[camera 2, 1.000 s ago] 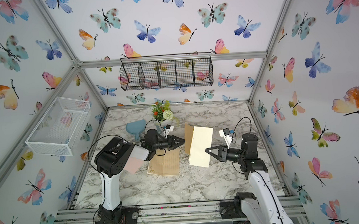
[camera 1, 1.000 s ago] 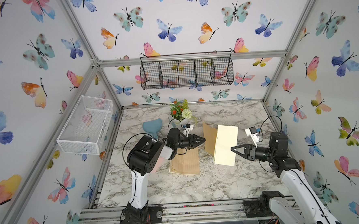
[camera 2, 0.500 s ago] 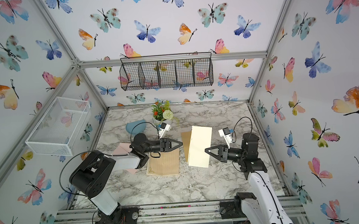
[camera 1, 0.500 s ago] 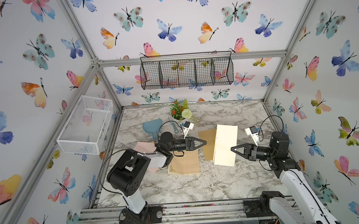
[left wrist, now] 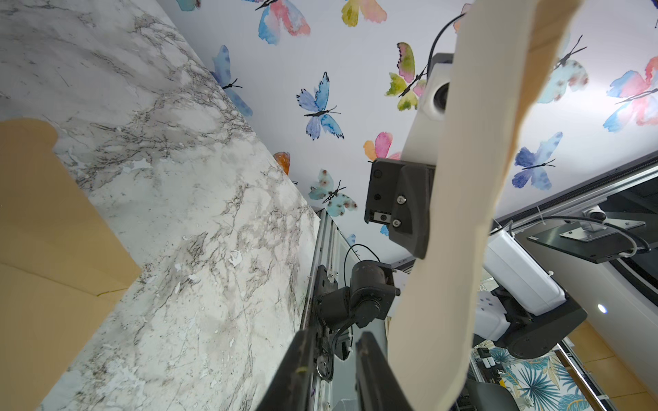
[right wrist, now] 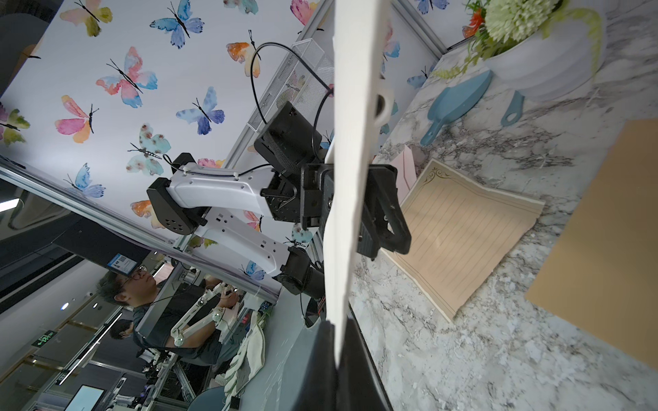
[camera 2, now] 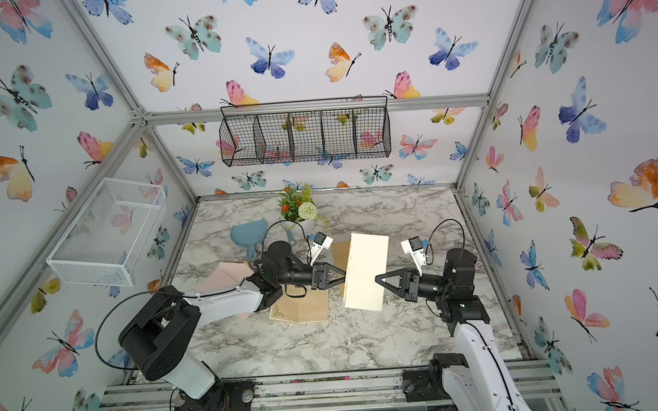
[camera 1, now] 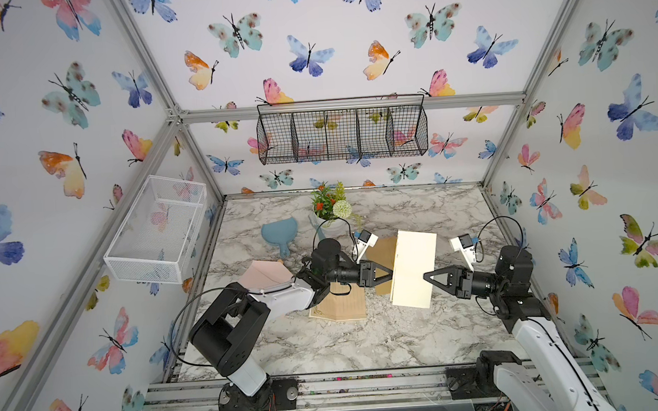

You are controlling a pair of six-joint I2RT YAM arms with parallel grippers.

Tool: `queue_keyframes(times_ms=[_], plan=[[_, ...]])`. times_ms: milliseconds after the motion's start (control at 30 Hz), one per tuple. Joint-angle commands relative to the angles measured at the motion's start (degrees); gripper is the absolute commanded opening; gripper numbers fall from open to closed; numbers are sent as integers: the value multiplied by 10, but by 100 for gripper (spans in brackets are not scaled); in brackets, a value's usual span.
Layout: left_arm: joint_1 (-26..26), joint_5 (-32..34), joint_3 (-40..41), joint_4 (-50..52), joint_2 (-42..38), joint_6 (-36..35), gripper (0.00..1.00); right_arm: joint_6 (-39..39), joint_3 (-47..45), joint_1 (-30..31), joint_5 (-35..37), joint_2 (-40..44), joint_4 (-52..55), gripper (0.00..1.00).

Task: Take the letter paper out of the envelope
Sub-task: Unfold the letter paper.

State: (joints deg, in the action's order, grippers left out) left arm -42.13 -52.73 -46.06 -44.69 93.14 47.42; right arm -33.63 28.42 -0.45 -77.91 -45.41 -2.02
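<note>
Marble table, both arms reaching in over the middle. Cream envelope is held up off the table between them, standing on edge. Lined letter sheet lies flat on the marble under my left arm; brown envelope lies flat beside it. My right gripper is pinched onto the cream envelope's edge. My left gripper is at the opposite edge, fingers slightly apart with nothing in the gap; contact with the envelope: cannot tell
</note>
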Motion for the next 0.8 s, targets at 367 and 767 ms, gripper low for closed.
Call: queue_keyframes(times_ms=[367, 767], plan=[[13, 26, 20, 60, -69, -50, 25, 39, -10, -3, 22, -35, 21, 1], [14, 16, 35, 3, -58, -18, 23, 38, -12, -2, 20, -35, 20, 1]])
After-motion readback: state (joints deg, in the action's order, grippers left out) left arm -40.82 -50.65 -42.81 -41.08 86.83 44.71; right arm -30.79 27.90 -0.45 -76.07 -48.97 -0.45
